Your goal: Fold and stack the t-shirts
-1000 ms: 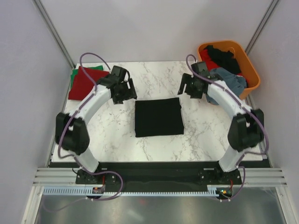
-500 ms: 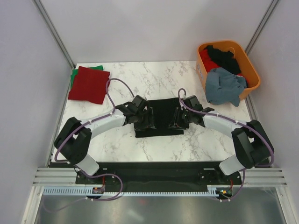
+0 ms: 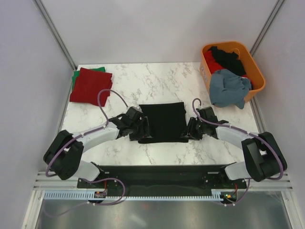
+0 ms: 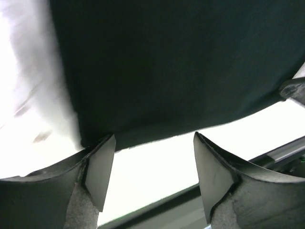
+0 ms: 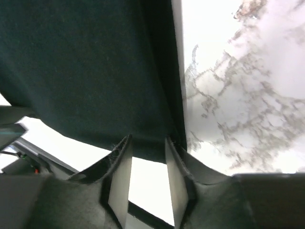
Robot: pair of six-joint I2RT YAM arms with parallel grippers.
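A folded black t-shirt [image 3: 162, 120] lies flat in the middle of the table. My left gripper [image 3: 144, 132] is low at its near left corner, and my right gripper [image 3: 187, 132] is low at its near right corner. In the left wrist view the black t-shirt [image 4: 181, 67] fills the top and my left gripper [image 4: 155, 145] is wide open, its left fingertip touching the cloth's edge. In the right wrist view my right gripper [image 5: 147, 145] is open with a narrower gap, its tips at the edge of the black t-shirt [image 5: 90, 67]. A folded dark red t-shirt [image 3: 88, 86] lies on a green t-shirt [image 3: 74, 79] at the back left.
An orange basket [image 3: 256, 71] stands at the back right with a grey-blue t-shirt [image 3: 229, 88] hanging over its side and black [image 3: 228, 56] and red cloth [image 3: 212, 58] inside. The table's dark front edge [image 3: 162, 169] runs just on the near side of the grippers.
Both grippers came from the back of the table down onto the black t-shirt, then slid toward its near corners. The shirt's near edge looks slightly disturbed.
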